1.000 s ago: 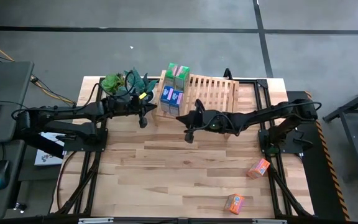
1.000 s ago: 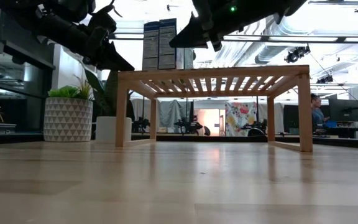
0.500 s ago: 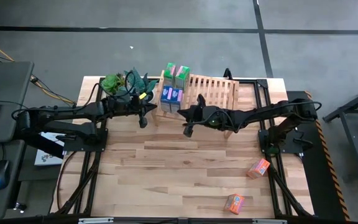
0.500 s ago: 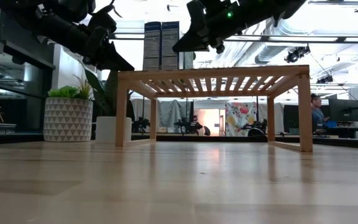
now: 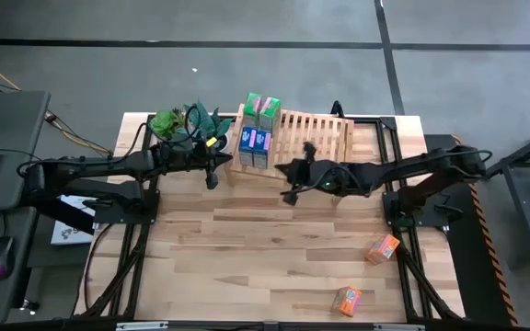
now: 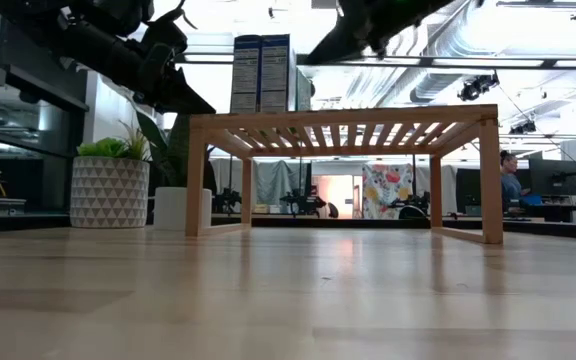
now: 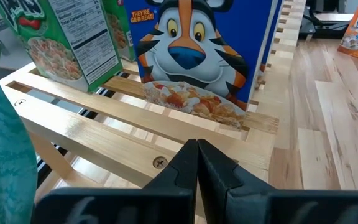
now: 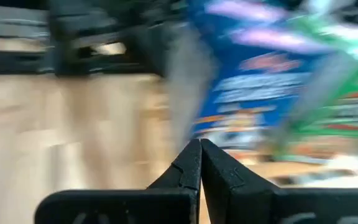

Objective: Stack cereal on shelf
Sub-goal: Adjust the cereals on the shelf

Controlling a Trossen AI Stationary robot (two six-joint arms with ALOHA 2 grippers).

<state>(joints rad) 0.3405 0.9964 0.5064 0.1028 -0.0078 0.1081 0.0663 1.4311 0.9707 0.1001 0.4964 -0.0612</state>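
The shelf (image 5: 313, 138) stands at the table's far middle. Two blue cereal boxes (image 5: 254, 147) stand upright on its left end, with two green ones (image 5: 263, 106) behind them. Two orange boxes (image 5: 384, 248) (image 5: 347, 300) lie on the table at the near right. My left gripper (image 5: 221, 164) is shut, its tips at the shelf's left end rail (image 7: 135, 149), below the blue box (image 7: 204, 56). My right gripper (image 5: 282, 171) is shut and empty, raised above the shelf's near edge (image 6: 318, 55), right of the blue boxes. My left gripper's shut fingertips (image 7: 197, 149) stand level at the shelf's left end rail, coming from the table's left. I cannot tell whether they touch the wood. My right gripper touches nothing.
Two potted plants (image 5: 187, 121) stand at the far left beside the shelf, close behind my left arm. The shelf's right part (image 5: 325, 133) carries nothing. Bare wood tabletop (image 5: 247, 248) spreads across the near half.
My right gripper has risen and drawn back toward the table's right, away from the blue boxes, tipping more level as it went. It has stayed shut.
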